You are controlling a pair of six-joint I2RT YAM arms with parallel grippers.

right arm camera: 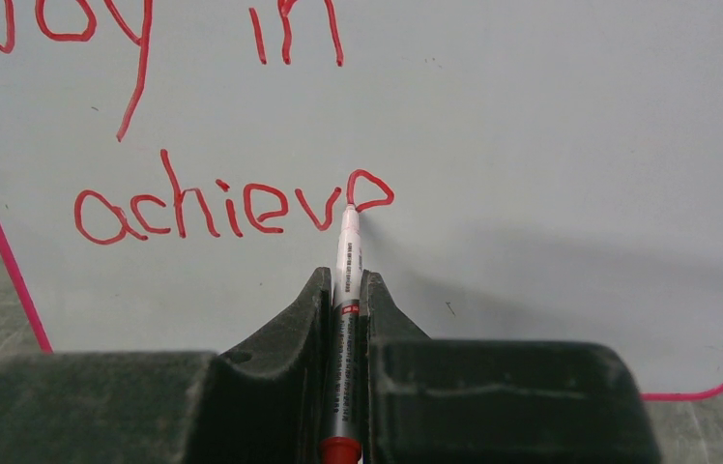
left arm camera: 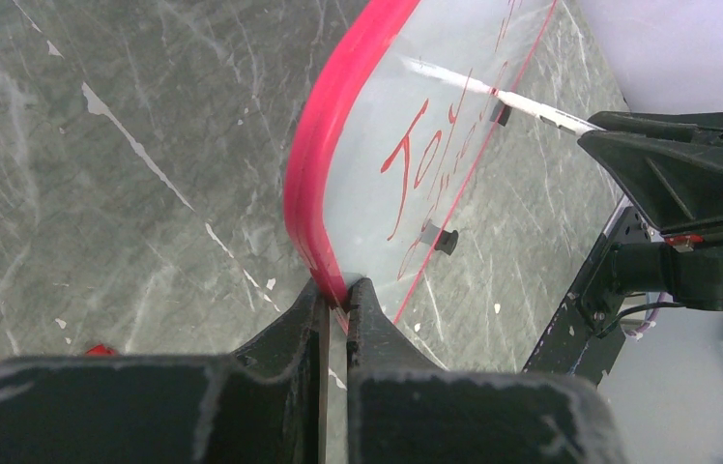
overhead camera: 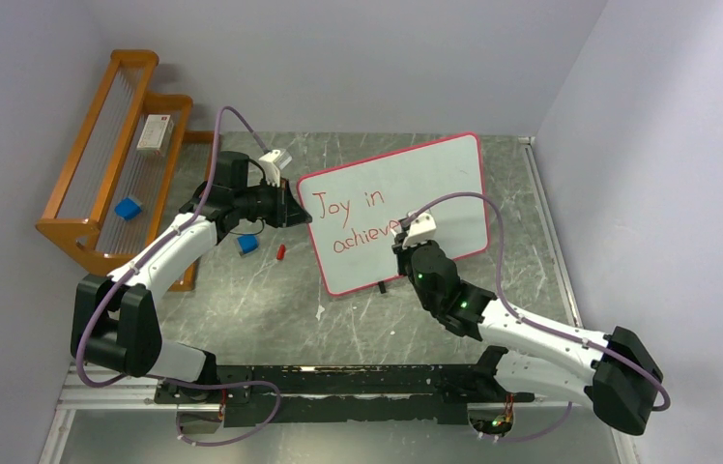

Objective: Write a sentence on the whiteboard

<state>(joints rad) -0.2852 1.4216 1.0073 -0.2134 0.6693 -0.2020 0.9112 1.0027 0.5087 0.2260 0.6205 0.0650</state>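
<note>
The right gripper [right arm camera: 346, 282], clamped on a red marker [right arm camera: 348, 246], loops the second "e" of "achieve" under "Joy in" on the whiteboard [overhead camera: 445, 174]. The board stands propped mid-table [overhead camera: 242, 309], with the left gripper [left arm camera: 338, 295] pinching its pink left edge. The sentence looks unfinished; next the tip must close this letter and carry on rightward.

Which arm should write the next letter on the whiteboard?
The right. The right gripper is shut on the marker, tip touching the whiteboard at the unfinished word's last letter. The left gripper is clamped on the board's red edge, holding it steady.
</note>
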